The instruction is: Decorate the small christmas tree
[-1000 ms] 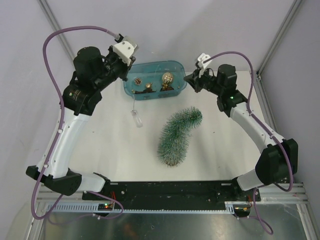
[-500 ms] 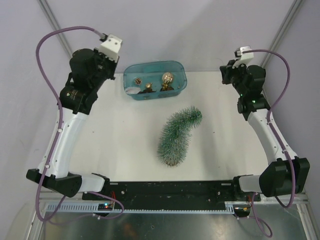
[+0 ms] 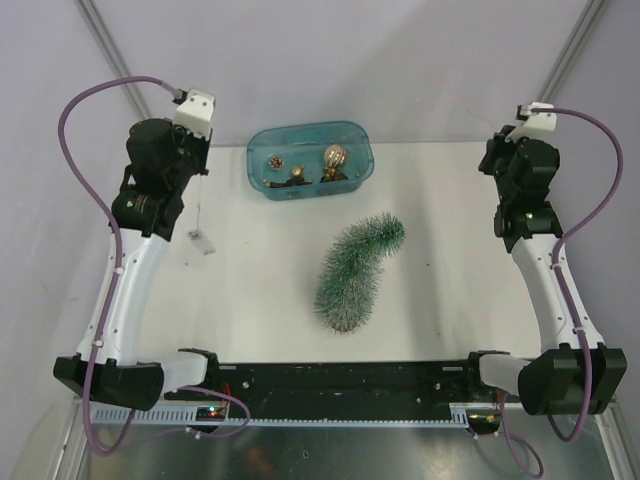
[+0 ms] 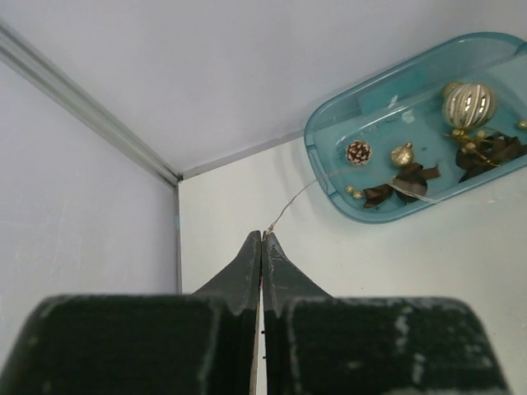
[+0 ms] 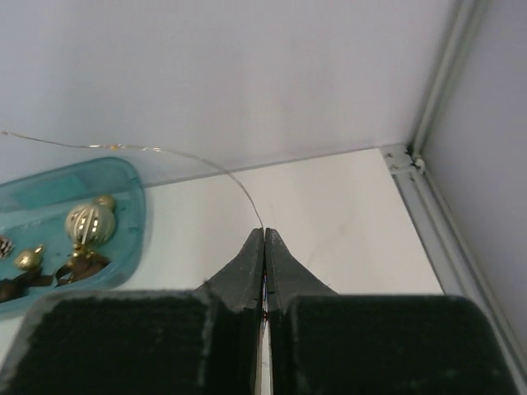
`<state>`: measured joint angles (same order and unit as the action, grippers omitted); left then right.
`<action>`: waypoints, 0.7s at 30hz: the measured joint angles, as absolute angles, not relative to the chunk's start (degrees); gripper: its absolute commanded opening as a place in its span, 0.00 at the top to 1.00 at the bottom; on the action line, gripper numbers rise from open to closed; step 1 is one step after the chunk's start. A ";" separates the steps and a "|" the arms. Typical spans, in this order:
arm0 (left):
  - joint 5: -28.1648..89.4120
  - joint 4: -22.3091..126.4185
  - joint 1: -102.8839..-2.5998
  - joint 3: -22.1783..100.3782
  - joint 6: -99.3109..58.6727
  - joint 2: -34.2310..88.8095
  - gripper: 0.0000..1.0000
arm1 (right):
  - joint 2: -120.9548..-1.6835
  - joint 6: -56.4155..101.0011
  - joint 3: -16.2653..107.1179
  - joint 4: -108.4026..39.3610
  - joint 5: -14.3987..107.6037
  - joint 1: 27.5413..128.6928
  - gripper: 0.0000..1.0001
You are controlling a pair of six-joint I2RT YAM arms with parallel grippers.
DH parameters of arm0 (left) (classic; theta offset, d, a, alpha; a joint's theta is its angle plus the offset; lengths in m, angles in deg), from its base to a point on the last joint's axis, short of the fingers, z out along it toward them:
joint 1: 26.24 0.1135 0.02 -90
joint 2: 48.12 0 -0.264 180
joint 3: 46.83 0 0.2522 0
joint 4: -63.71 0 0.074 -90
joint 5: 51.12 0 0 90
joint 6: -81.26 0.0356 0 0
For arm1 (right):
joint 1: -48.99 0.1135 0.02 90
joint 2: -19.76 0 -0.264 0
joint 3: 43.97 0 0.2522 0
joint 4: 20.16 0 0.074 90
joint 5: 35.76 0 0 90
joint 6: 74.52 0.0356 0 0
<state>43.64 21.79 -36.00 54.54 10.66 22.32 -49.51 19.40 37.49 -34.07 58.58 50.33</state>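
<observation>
Two claws, both clenched, sit far apart at the back corners of the counter [image 3: 250, 290]. In its own wrist view we see the left claw [image 4: 262, 239] with its fingers pressed flat together, and a thin wire [image 4: 292, 200] runs from their very tip across to the rim of the teal tub [image 4: 329, 177]. The right claw [image 5: 264, 234] is pinched shut the same way. From its tip a thin wire arcs up and away to the left, above the tub. We cannot tell whether the two strands are one piece.

From above, the small christmas tree [image 3: 355, 268] lies on its side in the middle of the counter, well apart from both arms. Its body is curved, with the wide base end toward the near edge and the tip toward the far right. It lies near the tub but does not touch it.

Inside the tub we make out a gold ribbed ball [image 4: 468, 103], a pine cone [image 4: 358, 151], a small gold bauble [image 4: 402, 154] and brown bows [image 4: 494, 152]. Below the left arm a small clear piece [image 3: 203, 240] hangs on a fine thread. We cannot tell whether it touches the counter.
</observation>
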 measured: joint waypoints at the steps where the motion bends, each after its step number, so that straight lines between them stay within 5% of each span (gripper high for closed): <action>1: 43.55 22.23 -35.37 53.95 10.64 22.14 1.00 | -49.23 19.73 37.47 -34.64 59.65 49.88 1.00; 15: 40.91 25.31 -28.05 44.69 10.81 18.08 0.99 | -46.56 27.55 37.28 -41.37 74.30 40.35 1.00; 21: 29.48 24.85 -28.40 35.88 14.31 14.69 0.93 | -45.97 31.16 37.28 -43.66 75.50 38.95 1.00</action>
